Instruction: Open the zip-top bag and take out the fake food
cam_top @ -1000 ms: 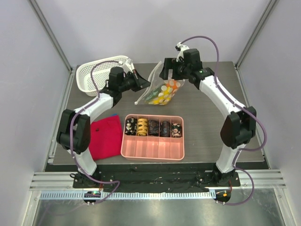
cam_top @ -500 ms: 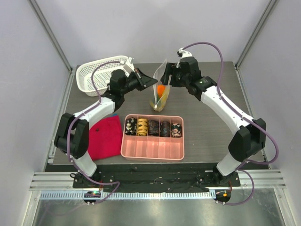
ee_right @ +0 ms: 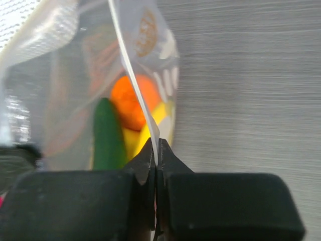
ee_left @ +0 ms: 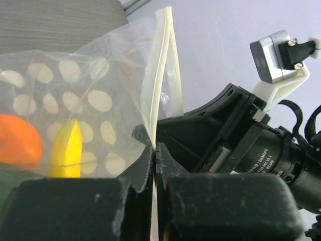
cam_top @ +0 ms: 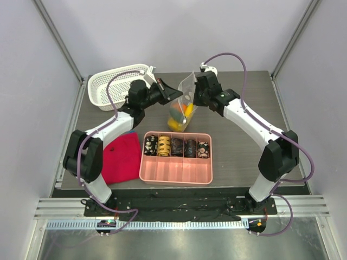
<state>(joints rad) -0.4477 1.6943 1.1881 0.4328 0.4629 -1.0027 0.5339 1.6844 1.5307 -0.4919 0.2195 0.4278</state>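
Note:
The zip-top bag (cam_top: pixel 181 105), clear with cream oval spots, hangs upright between both grippers above the table's far middle. My left gripper (cam_top: pixel 177 93) is shut on the bag's (ee_left: pixel 100 95) left top edge, and my right gripper (cam_top: pixel 194 95) is shut on the right top edge of the bag (ee_right: pixel 135 75). The fake food sits in the bag's bottom: a yellow banana (ee_left: pixel 66 148), an orange piece (ee_right: pixel 131 103) and a green piece (ee_right: pixel 106 135). Another view shows the food as a bunch (cam_top: pixel 179 116) low in the bag.
A pink tray (cam_top: pixel 176 158) with dark patterned cylinders (cam_top: pixel 177 146) lies just in front of the bag. A white lattice basket (cam_top: pixel 115 82) stands at the far left. A red cloth (cam_top: pixel 122 156) lies at the near left.
My right gripper went from open to shut on the bag's right top edge. The bag was lifted a little higher and turned, and the food slid to its bottom.

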